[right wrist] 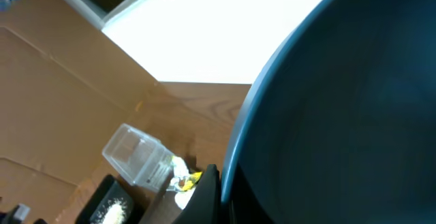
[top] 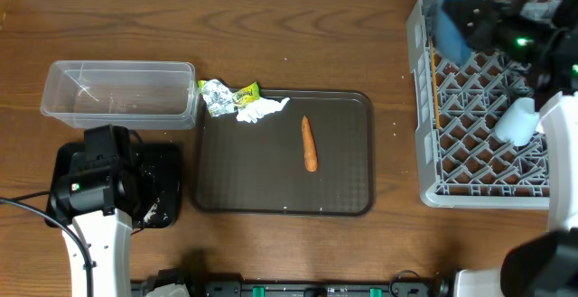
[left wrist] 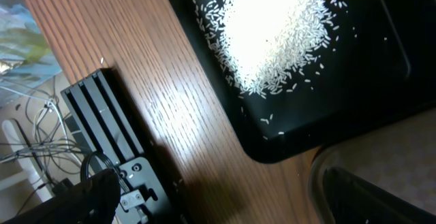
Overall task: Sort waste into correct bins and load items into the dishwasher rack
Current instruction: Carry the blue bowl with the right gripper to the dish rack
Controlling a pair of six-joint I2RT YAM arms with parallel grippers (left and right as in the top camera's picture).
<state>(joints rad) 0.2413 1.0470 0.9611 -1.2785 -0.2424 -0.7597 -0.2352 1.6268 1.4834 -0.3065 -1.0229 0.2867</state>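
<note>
Dark-blue round bowl (top: 452, 42), large and tipped on edge, hangs in the right gripper (top: 470, 17), whose jaws are clenched on its rim. In the right wrist view the bowl's curved wall fills the right half. Bowl and gripper are over the far left corner of the square grey plastic lattice rack (top: 424, 107).

Well to that gripper's left, a small orange carrot (top: 309, 143) lies on the dark brown serving tray (top: 343, 202), with a crumpled silver and yellow-green wrapper (top: 221, 94) and a crumpled white tissue (top: 262, 109) at its far left corner.

The left gripper (left wrist: 231, 207) is spread wide and grasps nothing. It hovers by the shallow black rectangular tray (left wrist: 354, 108), with white rice grains (left wrist: 272, 26) heaped in the tray just ahead of it. The clear rectangular plastic tub (top: 122, 91) sits beyond.
</note>
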